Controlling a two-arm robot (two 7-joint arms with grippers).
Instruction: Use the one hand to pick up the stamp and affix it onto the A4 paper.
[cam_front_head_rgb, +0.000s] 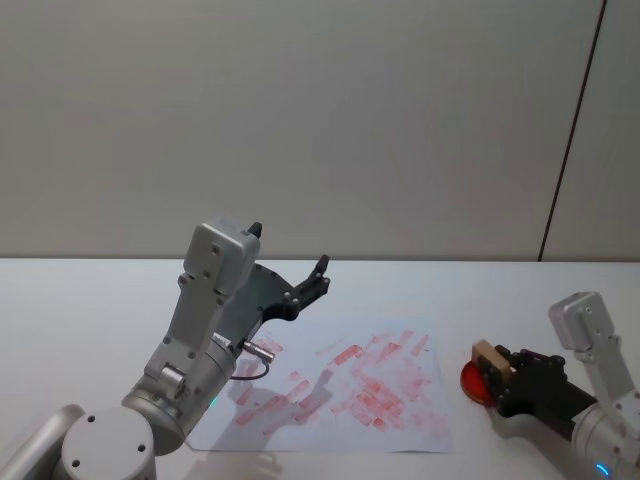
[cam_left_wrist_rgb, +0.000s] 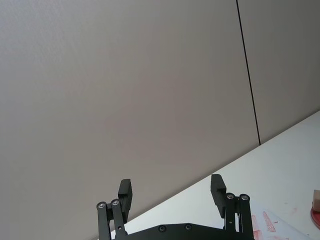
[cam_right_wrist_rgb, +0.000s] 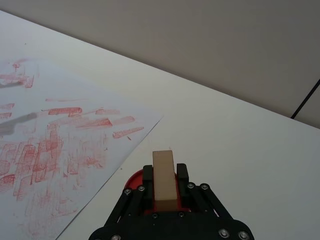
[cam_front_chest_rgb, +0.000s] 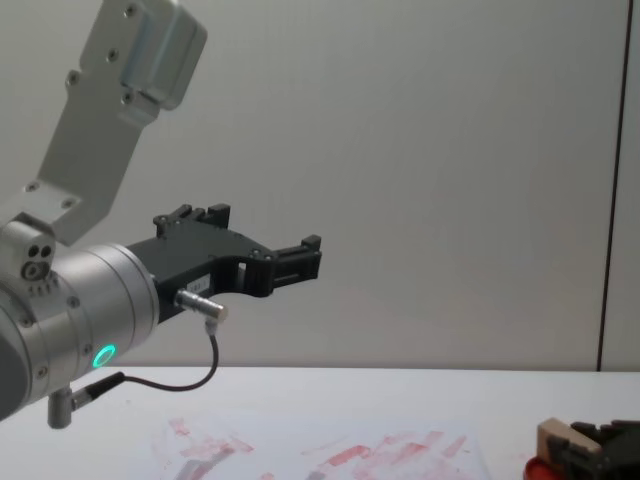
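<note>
We hold the pale tan wooden block stamp (cam_right_wrist_rgb: 164, 179) clamped in our black two-fingered right hand (cam_right_wrist_rgb: 165, 187) over the flat round red ink pad (cam_front_head_rgb: 474, 383), right of the red-smeared white A4 paper (cam_front_head_rgb: 340, 395), presumably inking it, while our left hand (cam_left_wrist_rgb: 172, 195) hovers wide open, idle.

Probably a lab or test room: a bare white table (cam_front_head_rgb: 90, 300) stands against a plain grey panelled wall (cam_front_head_rgb: 300, 120) with one dark seam (cam_front_head_rgb: 572, 130).

Even, soft overhead light, bright without glare; the raised left gripper (cam_front_head_rgb: 318, 272) throws a faint blurred shadow (grey streak) onto the A4 paper (cam_front_head_rgb: 400, 420), everything reasonably sharp
</note>
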